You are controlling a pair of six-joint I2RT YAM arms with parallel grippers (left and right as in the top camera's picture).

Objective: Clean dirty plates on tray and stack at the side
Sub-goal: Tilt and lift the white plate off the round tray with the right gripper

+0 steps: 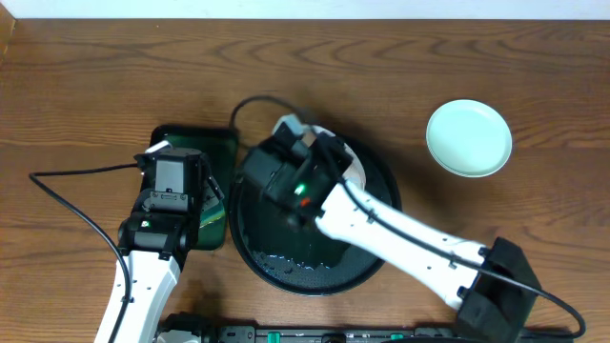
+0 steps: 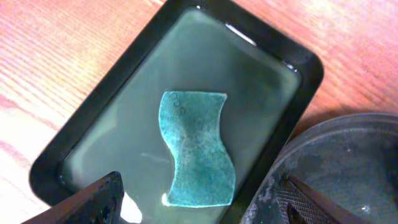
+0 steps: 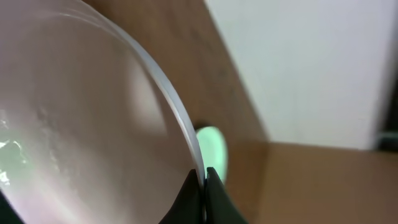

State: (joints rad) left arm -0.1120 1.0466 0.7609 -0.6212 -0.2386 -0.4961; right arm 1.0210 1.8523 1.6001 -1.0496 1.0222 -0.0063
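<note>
The white plate (image 3: 74, 124) is held tilted on edge, and my right gripper (image 3: 204, 177) is shut on its rim. From overhead this plate (image 1: 354, 164) hangs over the far side of the round black tray (image 1: 305, 276), mostly hidden by my right gripper (image 1: 307, 145) and wrist. A mint-green plate (image 1: 468, 138) lies on the table to the right, and shows again behind the white rim as a mint-green plate (image 3: 214, 149). My left gripper (image 2: 200, 183) is open above a teal sponge (image 2: 196, 146), which lies in water.
The sponge lies in a dark green rectangular tray (image 2: 298, 68), and from overhead that rectangular tray (image 1: 217, 143) touches the black tray's left side. The black tray's rim (image 2: 348, 124) is at the lower right of the left wrist view. A black cable (image 1: 67, 195) runs across the table's left.
</note>
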